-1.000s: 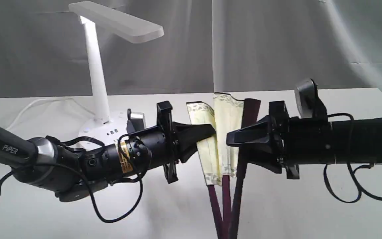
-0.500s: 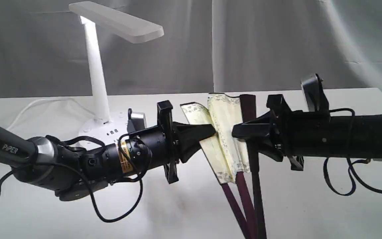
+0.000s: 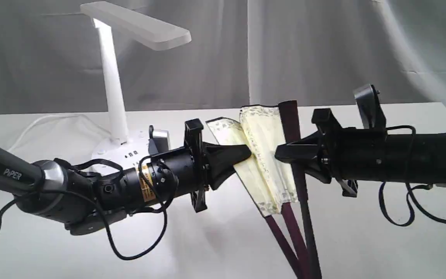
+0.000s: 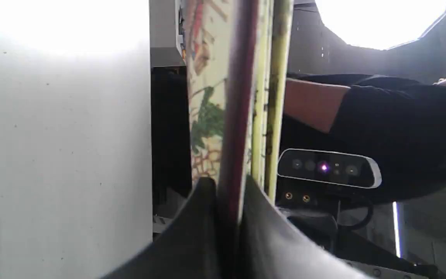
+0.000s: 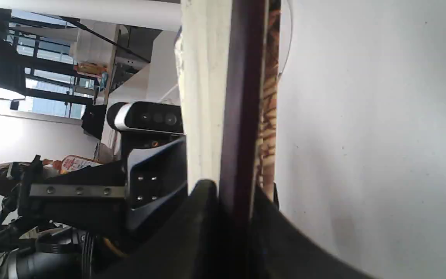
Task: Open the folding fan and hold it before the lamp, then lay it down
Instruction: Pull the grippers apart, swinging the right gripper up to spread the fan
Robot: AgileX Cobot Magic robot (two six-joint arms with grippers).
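The folding fan (image 3: 263,155) hangs upright above the table, partly spread, cream pleats with a speckled border and dark maroon ribs running down out of the exterior view. My left gripper (image 3: 246,154) is shut on the fan's left guard (image 4: 238,116). My right gripper (image 3: 281,154) is shut on the right maroon guard (image 5: 242,116). The white lamp (image 3: 116,77) stands at the back left, its flat head (image 3: 136,25) well above and left of the fan.
The lamp's round base (image 3: 124,153) with sockets sits just behind my left arm (image 3: 103,186), and its white cord (image 3: 37,126) runs off to the left. Black cables hang under both arms. A grey curtain (image 3: 323,50) closes off the back.
My right gripper has pulled its guard to the right and a little up. The fan has spread slightly wider and its ribs now lean down to the right. The left gripper has barely moved.
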